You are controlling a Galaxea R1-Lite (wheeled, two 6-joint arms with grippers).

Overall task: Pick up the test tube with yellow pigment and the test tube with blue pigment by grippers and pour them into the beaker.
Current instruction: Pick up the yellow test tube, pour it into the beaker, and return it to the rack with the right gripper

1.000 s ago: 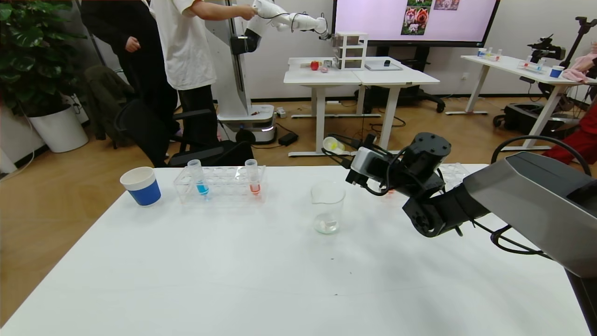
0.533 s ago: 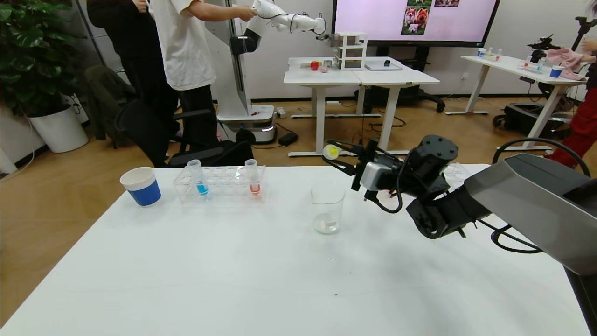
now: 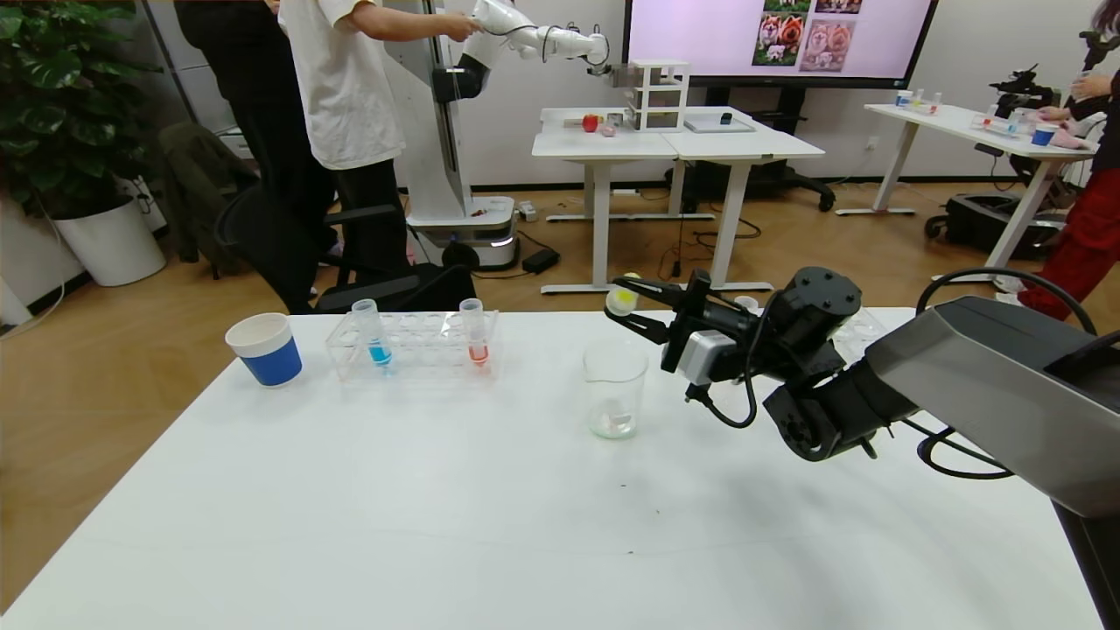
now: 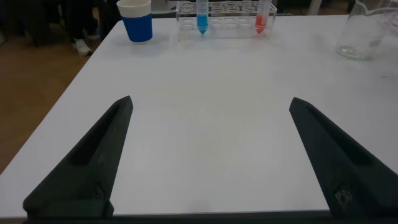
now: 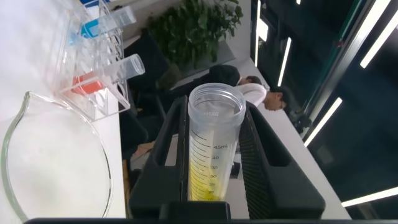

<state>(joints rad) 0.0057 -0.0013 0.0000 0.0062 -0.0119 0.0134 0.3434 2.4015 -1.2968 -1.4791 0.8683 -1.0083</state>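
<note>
My right gripper (image 3: 632, 308) is shut on the test tube with yellow pigment (image 3: 622, 300). It holds the tube tipped onto its side, above and just behind the clear beaker (image 3: 615, 389) at mid-table. In the right wrist view the tube (image 5: 211, 149) sits between the fingers (image 5: 163, 155), with yellow liquid low inside it and the beaker rim (image 5: 93, 134) beside it. The test tube with blue pigment (image 3: 376, 337) stands in a clear rack (image 3: 420, 350) at the back left. My left gripper (image 4: 210, 102) is open and empty over the near table, out of the head view.
A tube with orange-red liquid (image 3: 475, 337) stands in the same rack. A blue-banded paper cup (image 3: 265, 348) is left of the rack. A second clear rack (image 3: 853, 324) lies behind my right arm. People and other tables are beyond the far edge.
My right wrist has moved a little, its white box now sitting slightly lower. The yellow tube's mouth has sunk a little toward the beaker. The left arm has not moved.
</note>
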